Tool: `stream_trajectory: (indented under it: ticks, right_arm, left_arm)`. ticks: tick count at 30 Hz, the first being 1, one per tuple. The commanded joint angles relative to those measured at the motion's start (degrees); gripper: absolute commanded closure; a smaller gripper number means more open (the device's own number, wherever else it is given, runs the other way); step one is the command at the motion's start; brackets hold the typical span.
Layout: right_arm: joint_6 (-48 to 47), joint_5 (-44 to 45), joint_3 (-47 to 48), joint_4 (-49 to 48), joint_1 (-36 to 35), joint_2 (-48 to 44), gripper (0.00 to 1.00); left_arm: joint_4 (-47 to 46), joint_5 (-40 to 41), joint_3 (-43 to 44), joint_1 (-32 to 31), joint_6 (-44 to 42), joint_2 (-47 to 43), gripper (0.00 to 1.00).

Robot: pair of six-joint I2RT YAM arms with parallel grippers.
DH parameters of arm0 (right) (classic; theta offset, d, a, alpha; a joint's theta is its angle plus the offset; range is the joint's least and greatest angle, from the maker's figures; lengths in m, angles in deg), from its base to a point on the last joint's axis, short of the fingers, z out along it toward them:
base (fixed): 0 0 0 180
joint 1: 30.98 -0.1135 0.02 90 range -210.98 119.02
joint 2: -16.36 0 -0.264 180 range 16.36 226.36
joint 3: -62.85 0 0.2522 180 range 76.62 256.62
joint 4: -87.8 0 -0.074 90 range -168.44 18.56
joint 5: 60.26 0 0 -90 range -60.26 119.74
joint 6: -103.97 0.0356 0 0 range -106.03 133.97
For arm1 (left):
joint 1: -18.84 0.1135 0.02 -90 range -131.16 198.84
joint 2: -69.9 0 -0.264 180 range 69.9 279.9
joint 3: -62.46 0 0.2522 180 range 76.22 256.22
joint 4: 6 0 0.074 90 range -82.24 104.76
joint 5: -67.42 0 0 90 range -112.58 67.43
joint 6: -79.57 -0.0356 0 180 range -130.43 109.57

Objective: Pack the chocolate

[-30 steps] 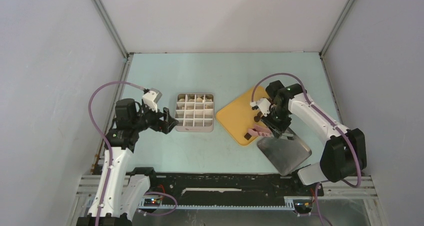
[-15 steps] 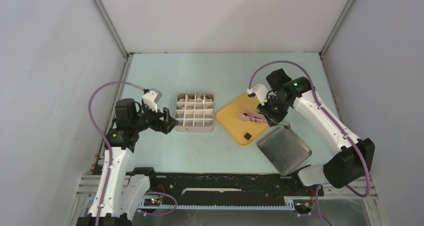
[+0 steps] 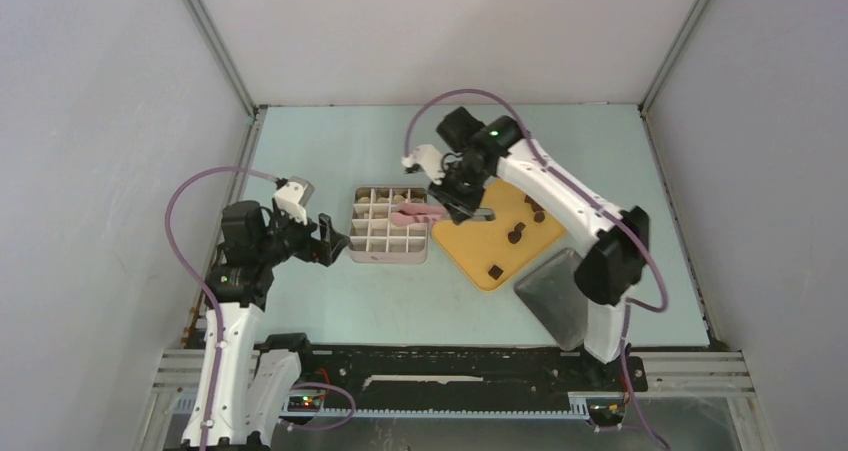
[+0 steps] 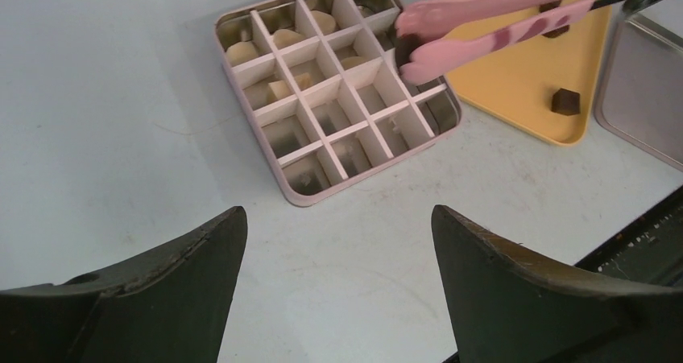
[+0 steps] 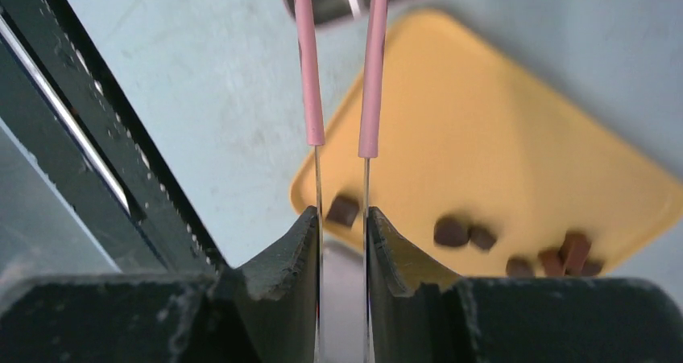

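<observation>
left wrist view alone shows dark chocolate (image 4: 403,48) in the pink tongs (image 4: 483,5); right gripper (image 5: 342,228) clamps them, left gripper (image 4: 338,214) gapes.

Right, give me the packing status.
Done: several cream pieces sit in the divided box's far cells. In hand: the right gripper clamps pink tongs holding a dark piece over the box. Left: more dark pieces on the yellow tray; many cells look empty.
</observation>
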Motion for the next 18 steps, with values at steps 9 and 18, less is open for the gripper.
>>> stream_trajectory:
  ticks: [9, 18]
  right_arm:
    - [0.6, -3.1, 24.6, -0.1, -6.7, 19.9, 0.81]
    - [1.2, -1.7, 26.4, -0.9, -7.0, 23.3, 0.78]
  left_arm:
    - [-0.9, 0.5, 0.7, 4.6, 2.3, -2.8, 0.11]
    - [-0.9, -0.4, 0.5, 4.9, 2.5, -3.3, 0.11]
